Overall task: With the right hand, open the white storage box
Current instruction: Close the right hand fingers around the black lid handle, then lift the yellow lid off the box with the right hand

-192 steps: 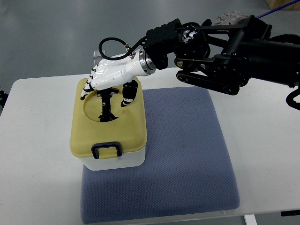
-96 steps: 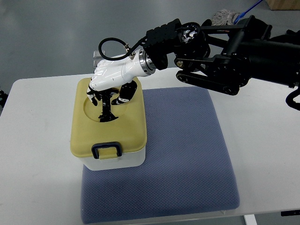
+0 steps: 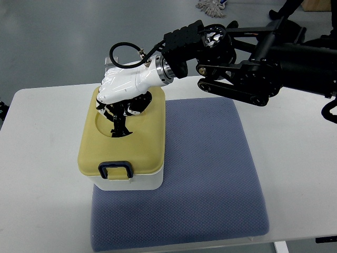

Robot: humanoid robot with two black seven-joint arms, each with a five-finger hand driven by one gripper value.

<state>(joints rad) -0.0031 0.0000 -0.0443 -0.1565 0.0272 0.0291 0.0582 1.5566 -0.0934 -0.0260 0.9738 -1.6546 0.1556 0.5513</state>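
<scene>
The white storage box (image 3: 138, 182) stands on the left end of a blue mat, under a pale yellow lid (image 3: 142, 145). A dark blue latch (image 3: 115, 169) sits on the lid's near edge. A black handle (image 3: 120, 128) lies in the lid's round recess. My right hand (image 3: 119, 108), white with black joints, reaches in from the right over the far half of the lid. Its fingers are curled down around the far part of the handle. The hand covers the lid's far edge.
The blue textured mat (image 3: 210, 174) covers the middle of the white table (image 3: 42, 158). My black right forearm (image 3: 253, 58) spans the upper right above the mat. A mop head (image 3: 212, 5) lies on the grey floor beyond the table.
The right hand's fingers went from spread over the recess to curled on the handle. The lid's far end has shifted slightly toward the right and looks a little raised.
</scene>
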